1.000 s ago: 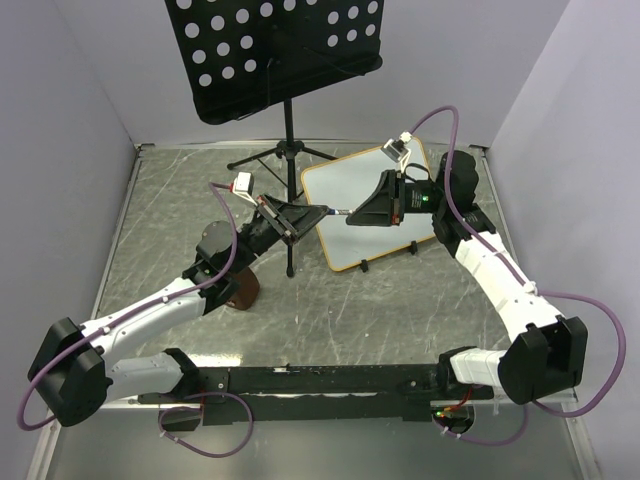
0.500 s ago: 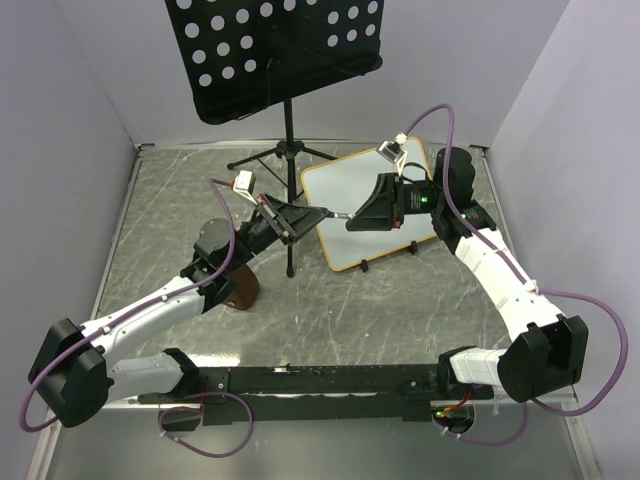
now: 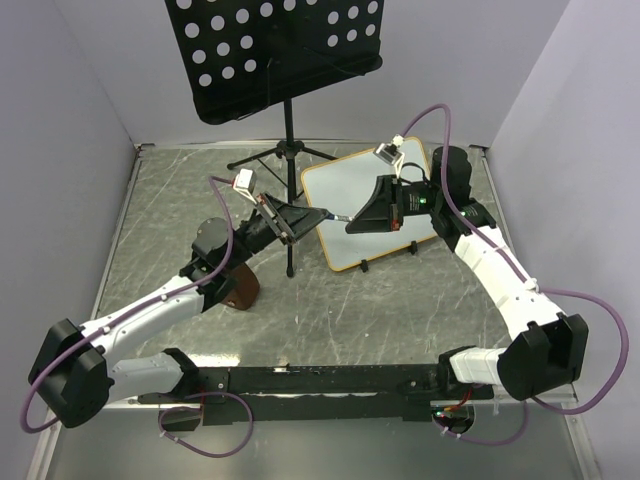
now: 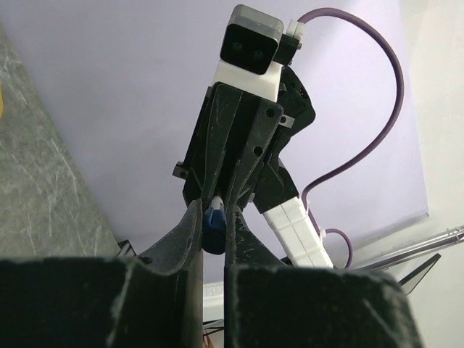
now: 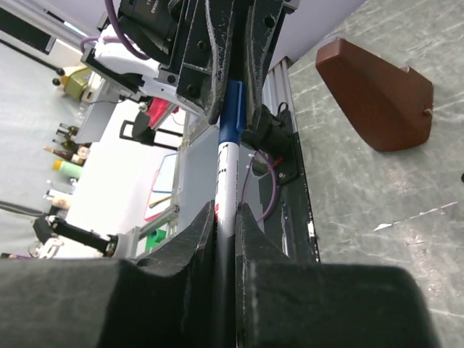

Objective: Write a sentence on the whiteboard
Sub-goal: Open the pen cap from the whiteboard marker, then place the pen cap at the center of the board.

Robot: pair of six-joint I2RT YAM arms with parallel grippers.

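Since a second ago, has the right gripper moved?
Yes, slightly. The right gripper, shut on the marker, has edged over the whiteboard, toward the front of the desk.

Shows the left gripper (image 3: 323,213) and right gripper (image 3: 350,223) meeting tip to tip on a thin marker (image 3: 337,218) over the left edge of the whiteboard (image 3: 348,188). Sets the music stand (image 3: 270,60) behind, a brown block (image 3: 243,290) beside the left arm.

Between the matt black plastic jaws, the marker (image 5: 226,167) shows a glossy white plastic barrel and a smooth blue cap (image 4: 212,221). Under them the desk (image 3: 400,300) looks like scratched, faintly shiny grey stone. The whiteboard (image 3: 340,185) beside them is smooth, glossy white.
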